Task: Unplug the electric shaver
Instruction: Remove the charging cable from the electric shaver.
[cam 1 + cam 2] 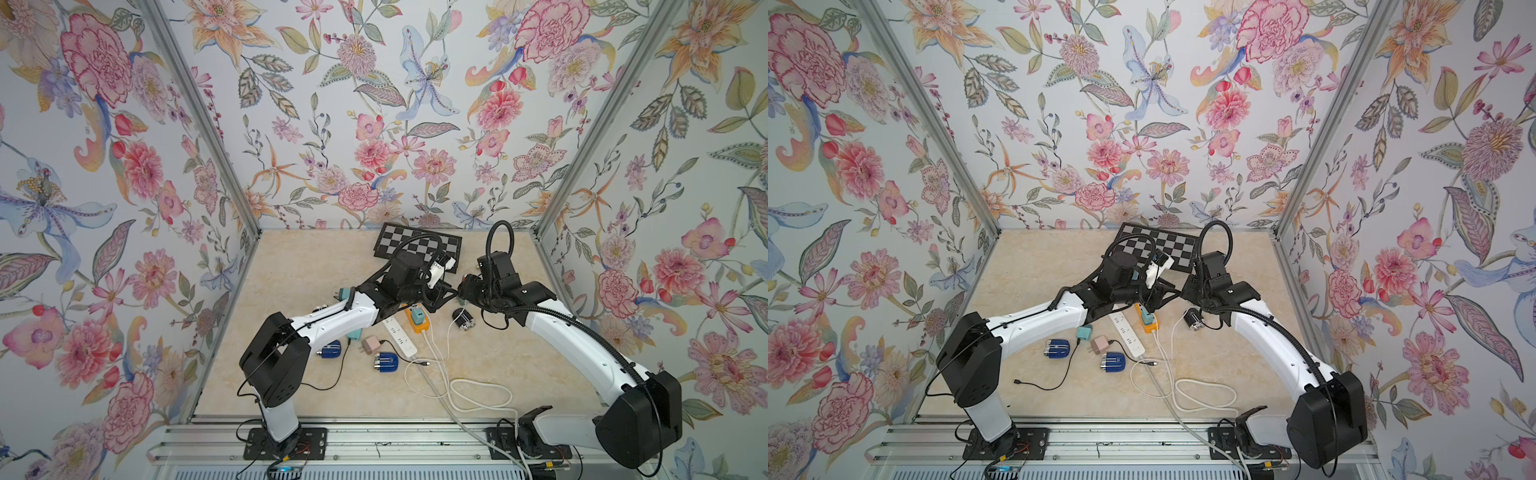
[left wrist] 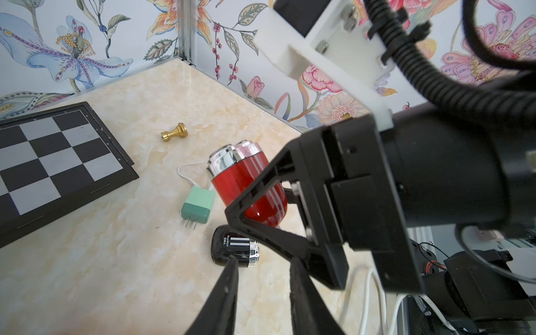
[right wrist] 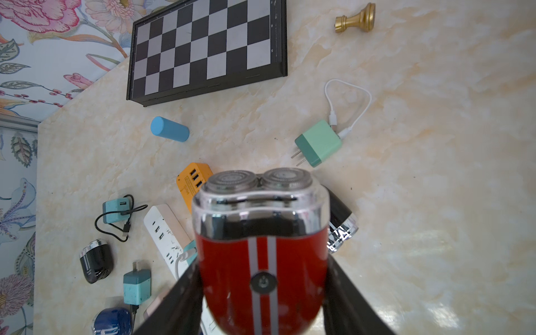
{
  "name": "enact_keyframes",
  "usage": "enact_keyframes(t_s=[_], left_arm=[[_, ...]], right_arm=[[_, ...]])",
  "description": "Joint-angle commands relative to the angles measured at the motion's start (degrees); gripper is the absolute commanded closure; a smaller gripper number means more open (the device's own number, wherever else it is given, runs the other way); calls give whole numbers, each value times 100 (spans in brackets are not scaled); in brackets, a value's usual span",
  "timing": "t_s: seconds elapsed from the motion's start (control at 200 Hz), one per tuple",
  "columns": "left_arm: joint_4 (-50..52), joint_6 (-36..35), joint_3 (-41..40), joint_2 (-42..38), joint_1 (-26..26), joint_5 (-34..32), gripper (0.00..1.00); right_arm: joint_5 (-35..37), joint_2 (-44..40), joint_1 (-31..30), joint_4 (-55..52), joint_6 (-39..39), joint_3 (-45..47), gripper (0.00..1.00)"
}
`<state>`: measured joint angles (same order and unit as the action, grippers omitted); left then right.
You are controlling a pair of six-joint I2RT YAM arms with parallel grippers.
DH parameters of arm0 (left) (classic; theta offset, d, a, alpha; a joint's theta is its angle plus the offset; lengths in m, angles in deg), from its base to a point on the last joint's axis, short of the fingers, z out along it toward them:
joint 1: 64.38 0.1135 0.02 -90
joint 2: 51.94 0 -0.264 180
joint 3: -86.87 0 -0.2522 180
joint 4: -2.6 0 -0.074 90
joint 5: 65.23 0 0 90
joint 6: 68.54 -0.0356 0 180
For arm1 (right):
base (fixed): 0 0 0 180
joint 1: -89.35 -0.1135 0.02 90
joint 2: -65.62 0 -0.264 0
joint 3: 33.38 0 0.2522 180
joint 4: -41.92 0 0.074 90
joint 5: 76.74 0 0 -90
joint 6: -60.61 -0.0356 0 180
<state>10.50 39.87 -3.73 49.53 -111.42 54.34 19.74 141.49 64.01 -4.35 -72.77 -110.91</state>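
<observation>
In the right wrist view the red electric shaver (image 3: 261,261), with a chrome twin-foil head, sits between the fingers of my right gripper (image 3: 262,266), which is shut on its sides and holds it above the table. The left wrist view shows the same red shaver (image 2: 246,185) with its base hidden behind the right fingers; no cable shows at it. My left gripper (image 2: 264,262) is open and close beside it, with a black shaver on the table showing between its fingers. A mint charger (image 3: 317,143) with a short white cable lies loose on the table. In both top views the arms hide the shaver.
A black shaver (image 2: 235,249) lies just under the grippers. A chessboard (image 1: 417,247) lies at the back, with a gold chess piece (image 2: 174,133) near it. White power strip (image 1: 399,336), orange USB hub (image 1: 417,320), two blue shavers (image 1: 386,362), chargers and loose white cables crowd the middle.
</observation>
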Motion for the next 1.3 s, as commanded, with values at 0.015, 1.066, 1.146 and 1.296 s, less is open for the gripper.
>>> enact_keyframes(t_s=[0.015,1.066,1.146,1.296], left_arm=[[-77,-130,-174,-53,-164,141,62],[-2907,1375,-1386,-16,-191,-401,42],[-3353,1536,-1534,11,-191,-489,43],[-3578,1722,-1404,248,-191,-395,45]], right_arm=[[135,-57,3,107,-211,-277,65],[103,-440,63,349,-873,-77,66],[49,-437,64,351,-949,-65,67],[47,-470,47,351,-1044,-48,67]])
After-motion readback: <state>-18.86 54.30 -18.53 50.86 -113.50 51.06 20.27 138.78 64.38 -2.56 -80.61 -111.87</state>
